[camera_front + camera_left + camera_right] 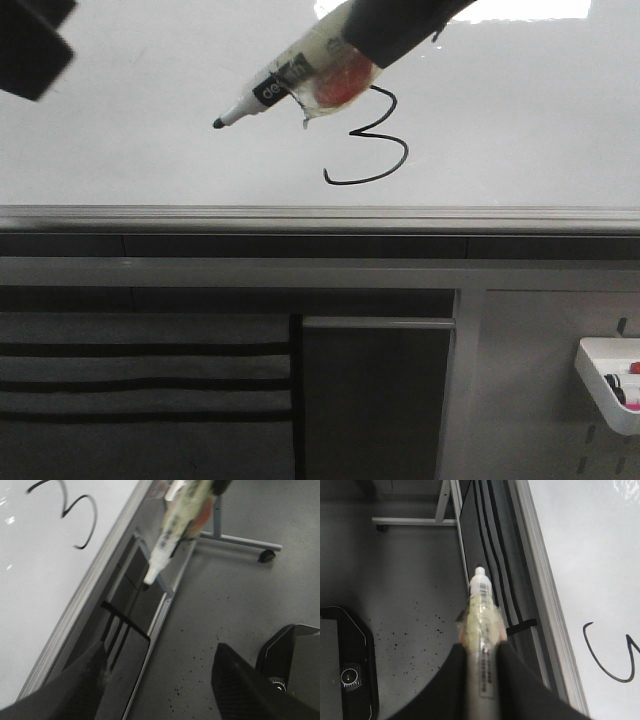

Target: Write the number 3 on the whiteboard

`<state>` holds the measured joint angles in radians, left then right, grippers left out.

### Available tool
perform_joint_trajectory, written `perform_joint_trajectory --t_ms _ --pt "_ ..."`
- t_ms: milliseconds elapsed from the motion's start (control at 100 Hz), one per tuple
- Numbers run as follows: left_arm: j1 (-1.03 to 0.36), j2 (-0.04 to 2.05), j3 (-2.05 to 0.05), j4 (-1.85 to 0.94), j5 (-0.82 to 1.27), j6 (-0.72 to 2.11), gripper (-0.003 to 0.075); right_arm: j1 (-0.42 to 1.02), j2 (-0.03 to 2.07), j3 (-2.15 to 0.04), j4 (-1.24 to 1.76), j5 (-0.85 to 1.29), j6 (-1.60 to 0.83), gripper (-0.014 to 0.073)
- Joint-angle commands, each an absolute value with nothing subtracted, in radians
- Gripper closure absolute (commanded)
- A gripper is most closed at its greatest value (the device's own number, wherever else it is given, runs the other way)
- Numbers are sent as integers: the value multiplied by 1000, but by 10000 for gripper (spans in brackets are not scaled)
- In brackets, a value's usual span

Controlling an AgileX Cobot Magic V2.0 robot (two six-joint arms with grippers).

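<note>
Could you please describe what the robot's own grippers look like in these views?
Both are dark. The left gripper has two broad, matte black fingers with a faint woven texture. The right gripper has smooth, rounded black fingers. No cables or markings are visible on either.

front: close, faces whiteboard (pixel 120 150) | wrists: oblique, share number 3 (pixel 80 520)

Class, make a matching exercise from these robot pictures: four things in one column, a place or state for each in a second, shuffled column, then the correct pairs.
Things
1. marker
2. number 3
3. left gripper
4. white tray

Places or states
A. open, holding nothing
B. fixed low on the grey panel, at the front view's right edge
C. clamped in the right gripper, tip off the whiteboard
D. drawn in black on the whiteboard

Pairs: 1-C, 2-D, 3-A, 4-B
</note>
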<state>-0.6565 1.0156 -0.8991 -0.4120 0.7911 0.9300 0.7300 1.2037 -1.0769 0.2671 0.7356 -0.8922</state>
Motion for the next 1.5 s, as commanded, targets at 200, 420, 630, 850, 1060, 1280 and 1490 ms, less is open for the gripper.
perform_joint_trajectory --t_ms 200,420,630,850,1060,1280,1490 --pt "-752 1227 -1057 -429 703 950 298 732 1187 -1102 277 672 -907 602" --pt "-753 1314 -1140 -429 694 954 300 732 1187 -1102 277 672 -907 602" --pt "-753 1322 -1151 -432 700 970 453 732 1187 -1102 277 672 -907 602" --pt "-753 1323 -1151 -443 702 970 606 732 1187 -1102 277 672 -907 602" --pt "-753 1323 -1151 -446 702 970 703 732 1187 -1102 277 673 -907 602" --pt "-753 1323 -1151 -446 702 970 738 730 1187 -1102 277 656 -905 389" --pt "-709 1327 -1151 -438 700 967 738 661 1139 -1114 267 642 -827 218"
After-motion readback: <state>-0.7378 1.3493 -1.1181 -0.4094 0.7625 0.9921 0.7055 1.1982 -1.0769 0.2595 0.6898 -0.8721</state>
